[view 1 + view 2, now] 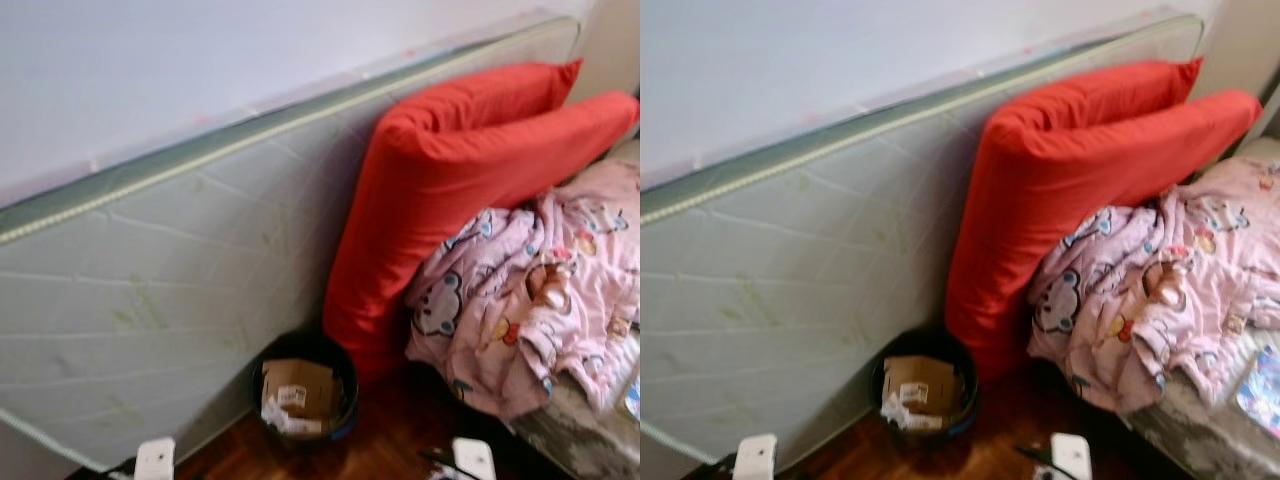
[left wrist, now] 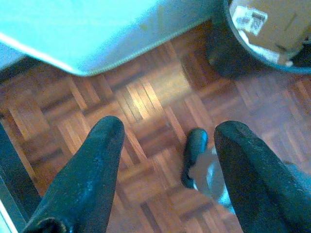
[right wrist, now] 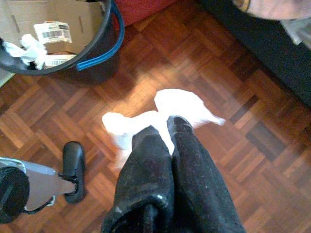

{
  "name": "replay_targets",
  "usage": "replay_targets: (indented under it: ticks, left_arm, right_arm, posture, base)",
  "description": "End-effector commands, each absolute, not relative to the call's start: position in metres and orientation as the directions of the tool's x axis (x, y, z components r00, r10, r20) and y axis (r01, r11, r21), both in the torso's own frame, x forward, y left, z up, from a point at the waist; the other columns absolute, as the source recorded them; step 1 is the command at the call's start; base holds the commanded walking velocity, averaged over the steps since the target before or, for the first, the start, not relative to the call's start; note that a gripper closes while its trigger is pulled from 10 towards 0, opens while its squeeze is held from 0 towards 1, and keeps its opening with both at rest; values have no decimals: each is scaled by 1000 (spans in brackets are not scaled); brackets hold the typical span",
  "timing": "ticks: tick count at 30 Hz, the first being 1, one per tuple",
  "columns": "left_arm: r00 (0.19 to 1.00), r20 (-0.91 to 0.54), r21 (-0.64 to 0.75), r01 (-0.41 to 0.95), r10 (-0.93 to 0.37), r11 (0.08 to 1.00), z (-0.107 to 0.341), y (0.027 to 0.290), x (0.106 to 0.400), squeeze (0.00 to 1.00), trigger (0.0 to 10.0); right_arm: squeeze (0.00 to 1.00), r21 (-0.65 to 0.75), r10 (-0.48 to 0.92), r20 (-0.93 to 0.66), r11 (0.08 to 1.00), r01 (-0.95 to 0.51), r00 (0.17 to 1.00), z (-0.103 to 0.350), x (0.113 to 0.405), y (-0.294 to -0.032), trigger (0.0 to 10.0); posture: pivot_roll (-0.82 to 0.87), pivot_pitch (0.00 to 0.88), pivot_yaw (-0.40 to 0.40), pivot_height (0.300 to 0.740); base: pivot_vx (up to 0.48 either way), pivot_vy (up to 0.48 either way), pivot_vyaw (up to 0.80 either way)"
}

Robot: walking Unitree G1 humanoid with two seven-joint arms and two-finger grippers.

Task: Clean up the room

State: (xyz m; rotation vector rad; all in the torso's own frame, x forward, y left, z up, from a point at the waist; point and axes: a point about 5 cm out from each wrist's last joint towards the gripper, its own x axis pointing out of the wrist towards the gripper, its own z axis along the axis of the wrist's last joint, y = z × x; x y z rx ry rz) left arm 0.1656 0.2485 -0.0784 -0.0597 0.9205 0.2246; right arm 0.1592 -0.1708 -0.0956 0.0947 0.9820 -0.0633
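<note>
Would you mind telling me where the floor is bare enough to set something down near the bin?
Bare parquet lies between the mattress edge and the bin, under the open left gripper. More lies between the bin and the bed, though the right gripper holds white tissue there. The bin is crowded with cardboard.

light: soft daylight | head views: slightly blurred | wrist views: sharper, glare on parquet floor (image 2: 146,97)

- One mattress (image 1: 170,300) stands on its edge.
- One folded red cushion (image 1: 450,170).
- One pink printed blanket (image 1: 530,290).
- One black bin (image 1: 303,388), holding one cardboard box (image 1: 297,388).
- One white crumpled tissue (image 3: 160,119).
- Two end effectors: left end effector (image 2: 167,145), right end effector (image 3: 167,133).
</note>
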Motion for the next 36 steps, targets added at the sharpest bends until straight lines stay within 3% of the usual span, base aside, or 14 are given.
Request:
replay_targets:
  ticks: [1,7,20,36]
  left_arm:
    - [577,-801,34,-216,156,976,-80,245,165,0,10000]
    - [577,-801,35,-215,156,976,-80,245,165,0,10000]
    - [583,-798,30,-209,149,977,-79,245,166,0,10000]
    - [581,-801,29,-210,148,977,-80,245,165,0,10000]
  right_arm:
    - [0,28,-33,-838,994,105,545,-96,155,-180,10000]
    - [0,28,-34,-838,994,104,544,-97,155,-180,10000]
    - [0,18,-33,-837,996,88,546,-96,155,-180,10000]
    - [0,12,-37,-833,996,85,552,-96,155,-180,10000]
  posture:
    - [68,0,9,740]
    - [70,0,10,740]
    - [70,0,9,740]
    - [71,0,6,740]
  base:
    - [0,330,0]
    - [0,329,0]
    - [0,0,0]
    - [0,0,716]
